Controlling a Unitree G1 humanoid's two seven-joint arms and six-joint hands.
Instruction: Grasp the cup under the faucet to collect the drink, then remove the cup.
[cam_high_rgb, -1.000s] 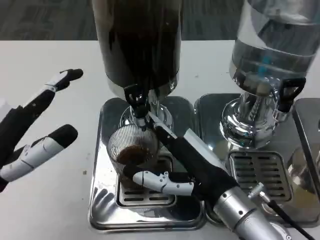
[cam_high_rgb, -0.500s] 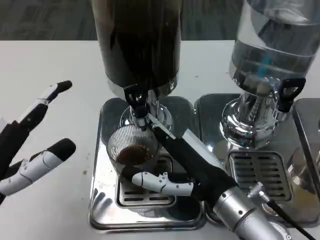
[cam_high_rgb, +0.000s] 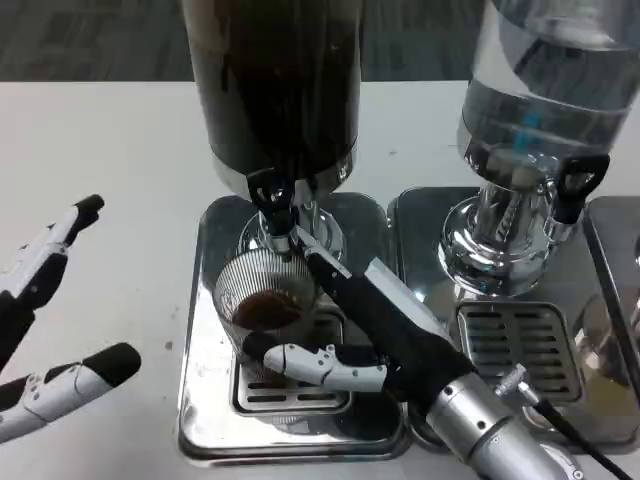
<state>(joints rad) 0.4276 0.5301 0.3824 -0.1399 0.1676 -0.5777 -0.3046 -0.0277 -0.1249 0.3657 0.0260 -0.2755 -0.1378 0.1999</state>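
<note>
White tabletop carries a steel drip tray (cam_high_rgb: 200, 400) where the clear ribbed cup (cam_high_rgb: 262, 300), some brown drink in it, sits under the dark dispenser's black faucet (cam_high_rgb: 272, 200). The right hand (cam_high_rgb: 350, 345) wraps its fingers around the cup; the left hand (cam_high_rgb: 45, 330) hovers with fingers spread, holding nothing. Lifting out carelessly could knock the rim on the faucet or slosh the drink.

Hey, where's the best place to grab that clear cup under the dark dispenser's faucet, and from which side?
Grip the cup around its ribbed side wall, low down, coming from the right front as the right hand does now. It stands upright on the drip tray with its open mouth right below the faucet and dark drink inside, so a top approach looks blocked.
</note>
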